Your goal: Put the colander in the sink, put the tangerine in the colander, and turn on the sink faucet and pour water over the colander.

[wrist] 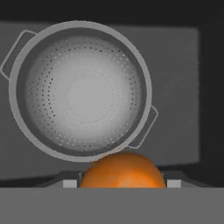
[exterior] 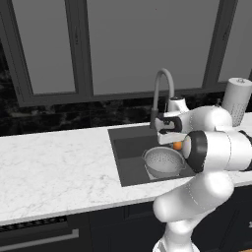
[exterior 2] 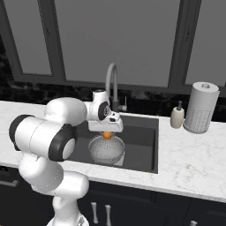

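Nearby, soap dispenser [exterior 2: 177, 117] and white perforated cylinder [exterior 2: 201, 107] flank sink [exterior 2: 141, 145].

White marble counter [exterior 2: 194, 154] carries soap bottle [exterior 2: 177, 117] beside tall perforated cylinder [exterior 2: 201, 108]

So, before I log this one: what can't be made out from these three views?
- Finger contact on the tangerine: in the hand view the grey band cuts off its lower half.
- Gripper fingers: too small in the right base view; in the left base view the arm covers them.
- Sink faucet lever position: too small to read.
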Tool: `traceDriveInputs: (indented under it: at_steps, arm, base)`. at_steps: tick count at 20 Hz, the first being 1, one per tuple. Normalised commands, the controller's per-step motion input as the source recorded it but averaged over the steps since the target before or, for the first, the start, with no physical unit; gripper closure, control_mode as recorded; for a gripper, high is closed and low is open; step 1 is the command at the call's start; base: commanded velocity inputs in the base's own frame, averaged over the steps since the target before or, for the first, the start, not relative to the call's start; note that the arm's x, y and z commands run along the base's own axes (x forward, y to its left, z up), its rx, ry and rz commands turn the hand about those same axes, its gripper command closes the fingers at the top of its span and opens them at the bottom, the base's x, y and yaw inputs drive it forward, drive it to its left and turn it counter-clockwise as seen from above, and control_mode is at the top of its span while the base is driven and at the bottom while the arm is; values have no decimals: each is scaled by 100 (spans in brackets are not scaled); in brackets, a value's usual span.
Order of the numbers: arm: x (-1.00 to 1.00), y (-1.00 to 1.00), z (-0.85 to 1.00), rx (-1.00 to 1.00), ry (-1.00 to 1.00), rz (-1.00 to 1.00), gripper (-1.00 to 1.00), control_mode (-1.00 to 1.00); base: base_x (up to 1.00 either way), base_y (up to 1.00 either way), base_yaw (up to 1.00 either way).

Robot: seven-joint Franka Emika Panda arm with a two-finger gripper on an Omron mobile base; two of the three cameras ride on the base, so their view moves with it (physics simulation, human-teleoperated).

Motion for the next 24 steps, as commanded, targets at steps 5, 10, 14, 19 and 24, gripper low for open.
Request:
traceDriveInputs:
  at_steps: [5,10,14,19,24]
  arm:
    - [34,0,-68,15,-7,6,100,-100]
    - [24,0,-58,5,-8,3,100,-100]
    - [4,3,-40,0,-14,0,100,-100]
    - [29,1,-22,0,-11,2,100,-100]
    - [40,9,-44,0,-4,3,100,-100]
  base:
    - [0,0,0]
    - [0,0,0]
    - [0,0,0]
    - [0,0,0]
    - [0,0,0]
